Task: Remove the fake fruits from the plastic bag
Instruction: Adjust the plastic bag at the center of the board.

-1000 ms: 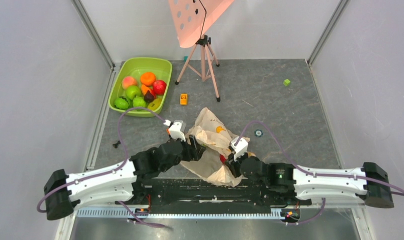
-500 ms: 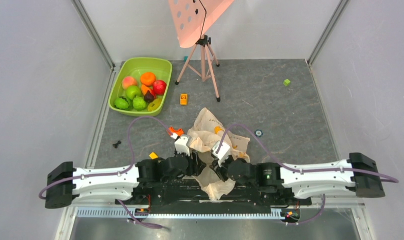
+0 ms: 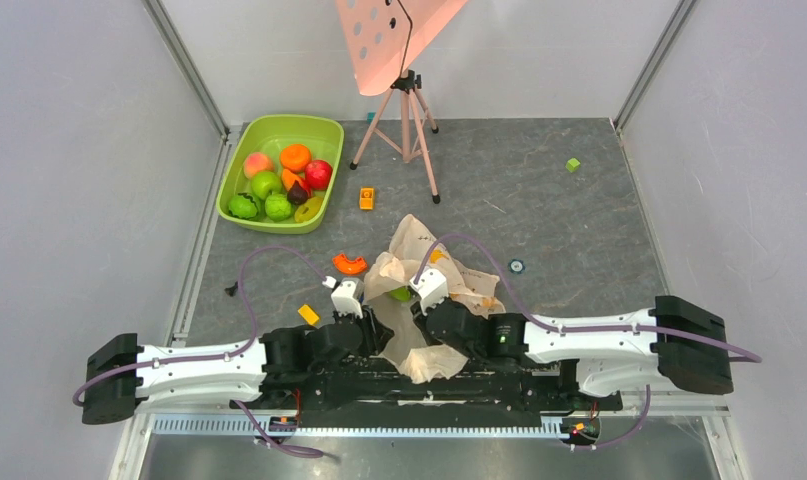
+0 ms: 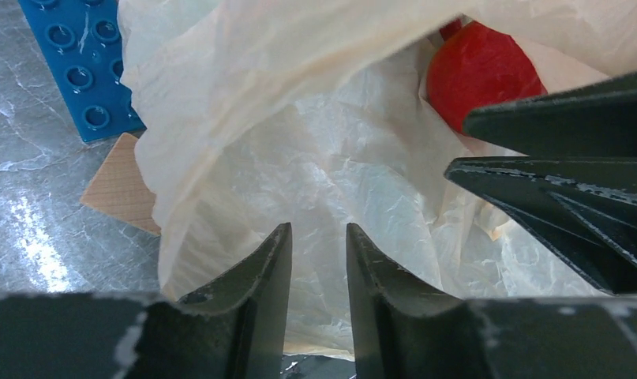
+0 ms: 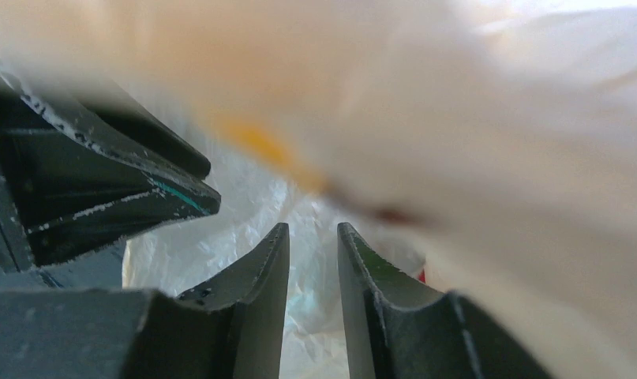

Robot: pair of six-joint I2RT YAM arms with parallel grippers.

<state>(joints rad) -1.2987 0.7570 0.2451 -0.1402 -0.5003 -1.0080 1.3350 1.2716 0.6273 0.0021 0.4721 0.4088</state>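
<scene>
The plastic bag (image 3: pixel 457 276) lies crumpled at the table's near middle, with both grippers at its folds. A green fruit (image 3: pixel 401 294) shows between the two wrists. In the left wrist view a red fruit (image 4: pixel 482 73) sits inside the bag (image 4: pixel 315 158), and my left gripper (image 4: pixel 319 237) has its jaws a narrow gap apart with bag film just beyond the tips. My right gripper (image 5: pixel 312 237) also stands slightly open, facing white film (image 5: pixel 315 308), with a blurred fold close above. Each gripper's fingers show in the other's view. More fruits (image 3: pixel 279 180) lie in the green tub.
The lime-green tub (image 3: pixel 327 130) sits at the back left. A tripod (image 3: pixel 409 120) stands behind the bag. An orange arc piece (image 3: pixel 349 264), a yellow block (image 3: pixel 308 314), an orange block (image 3: pixel 366 198) and a green block (image 3: pixel 573 165) lie about. A blue studded plate (image 4: pixel 78 71) and a wooden block (image 4: pixel 121 189) sit under the bag.
Both grippers have come together at the bag's near side. The left jaws have narrowed and the right jaws have widened. The bag has bunched up, and a green fruit now shows.
</scene>
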